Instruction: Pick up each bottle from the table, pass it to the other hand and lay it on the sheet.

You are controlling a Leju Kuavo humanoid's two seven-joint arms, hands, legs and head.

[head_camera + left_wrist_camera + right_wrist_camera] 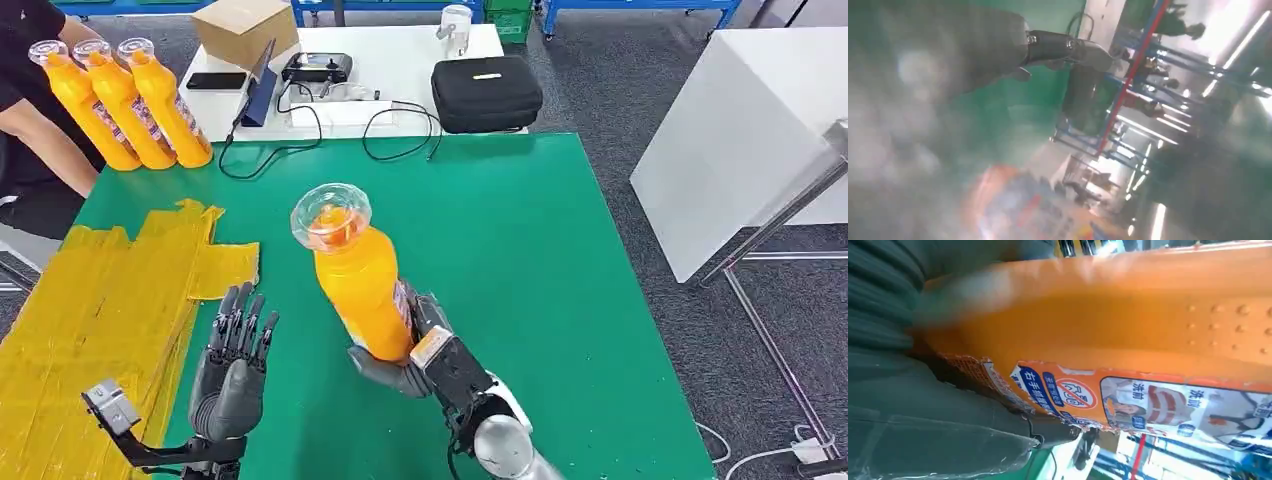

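- Right hand (415, 352) grips the orange bottle (358, 280) low on its body, raised over the middle of the green tabletop (560, 270), clear cap up, tilted.
- Left hand (232, 362) holds nothing, fingers apart, beside the yellow sheet (90, 310) at the tabletop's left edge.
- Three orange bottles (125, 100) stand at the far left corner.

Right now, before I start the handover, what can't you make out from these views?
- Left wrist view: motion blur smears the left hand; the orange shape low in that frame is unreadable.
- Right wrist view: the held bottle hides much of the scene behind it.
- Head view: the bottle's base is hidden in the right hand's grip.
- Yellow sheet: cut off by the left and bottom edges.
- Three bottles at the far corner: labels too small.
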